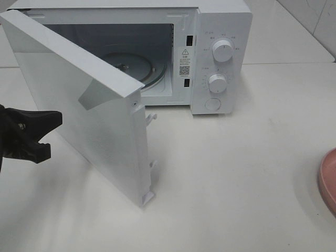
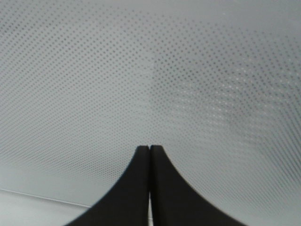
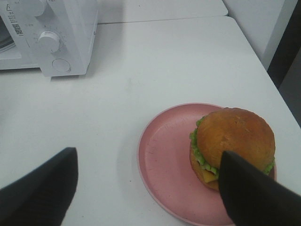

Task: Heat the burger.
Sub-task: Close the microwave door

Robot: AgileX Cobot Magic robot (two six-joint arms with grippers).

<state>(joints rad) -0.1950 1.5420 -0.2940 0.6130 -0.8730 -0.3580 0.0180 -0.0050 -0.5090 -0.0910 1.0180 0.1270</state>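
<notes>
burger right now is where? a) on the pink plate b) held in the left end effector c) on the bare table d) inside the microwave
a, the burger sits on the pink plate on the table, away from the open microwave, with no end effector gripping it.

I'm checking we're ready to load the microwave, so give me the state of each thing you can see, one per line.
Microwave door: swung wide open.
Turntable: bare, inside the open microwave.
Burger: on the pink plate, not gripped.
Left gripper: shut, holding nothing, close to the door.
Right gripper: open, above the plate.
</notes>
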